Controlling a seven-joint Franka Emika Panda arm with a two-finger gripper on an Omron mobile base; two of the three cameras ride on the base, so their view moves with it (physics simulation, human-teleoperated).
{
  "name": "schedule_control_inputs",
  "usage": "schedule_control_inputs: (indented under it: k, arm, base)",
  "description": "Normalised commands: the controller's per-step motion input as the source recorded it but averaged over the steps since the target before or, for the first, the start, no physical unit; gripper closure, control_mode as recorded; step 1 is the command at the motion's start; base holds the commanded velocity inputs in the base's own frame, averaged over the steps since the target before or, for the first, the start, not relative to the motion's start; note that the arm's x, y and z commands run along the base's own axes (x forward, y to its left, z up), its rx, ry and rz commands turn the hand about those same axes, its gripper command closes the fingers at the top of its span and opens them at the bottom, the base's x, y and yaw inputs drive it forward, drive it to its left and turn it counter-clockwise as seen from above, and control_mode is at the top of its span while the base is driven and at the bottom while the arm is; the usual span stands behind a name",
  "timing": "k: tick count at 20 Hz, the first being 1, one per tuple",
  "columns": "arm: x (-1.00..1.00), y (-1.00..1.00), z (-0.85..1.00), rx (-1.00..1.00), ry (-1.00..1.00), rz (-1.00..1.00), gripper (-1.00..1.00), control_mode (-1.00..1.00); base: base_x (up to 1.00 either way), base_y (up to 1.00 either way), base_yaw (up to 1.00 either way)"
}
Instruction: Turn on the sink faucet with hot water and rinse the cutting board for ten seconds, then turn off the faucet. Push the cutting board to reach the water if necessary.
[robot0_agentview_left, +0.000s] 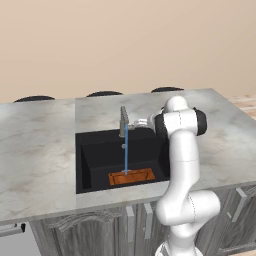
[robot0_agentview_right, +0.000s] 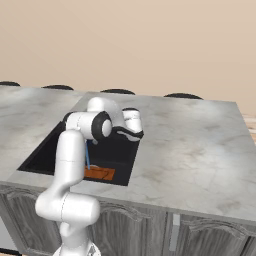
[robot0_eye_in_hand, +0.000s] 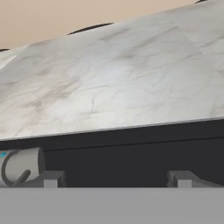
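- Marble counter (robot0_agentview_left: 40, 150) spreads on all sides of the gripper (robot0_agentview_left: 141, 121), and in the hand view it lies beyond the finger tips (robot0_eye_in_hand: 51, 178).
- Black sink (robot0_agentview_left: 95, 160) is cut into it, directly below and in front of the gripper.
- Orange-brown cutting board (robot0_agentview_left: 132, 177) lies flat on the sink floor, well below the gripper, near the front wall.
- Grey faucet (robot0_agentview_left: 123, 121) stands just beside the gripper, at the back rim of the sink; whether they touch I cannot tell.
- Blue water (robot0_agentview_left: 126, 150) falls straight from the spout and meets the board near its left part.
- Gripper fingers stand apart, with nothing between them.
- My judgement: the faucet is on and the rinsing step is in hand, because the stream already reaches the board, so no push seems needed.
- Next move, as I judge, is to wait the ten seconds and then press the small lever back to close the faucet; this asks a short, exact motion from so near.
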Motion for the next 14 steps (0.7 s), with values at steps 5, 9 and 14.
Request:
schedule_control_inputs:
  k: [5, 9, 14]
  arm:
    - [0.00, 0.23, 0.00, 0.00, 0.00, 0.00, -1.00, -1.00]
    - [0.00, 0.24, 0.00, 0.00, 0.00, 0.00, -1.00, -1.00]
    - [0.00, 0.26, 0.00, 0.00, 0.00, 0.00, -1.00, -1.00]
  base:
    - [0.00, 0.00, 0.00]
    - [0.00, 0.00, 0.00]
    - [0.00, 0.00, 0.00]
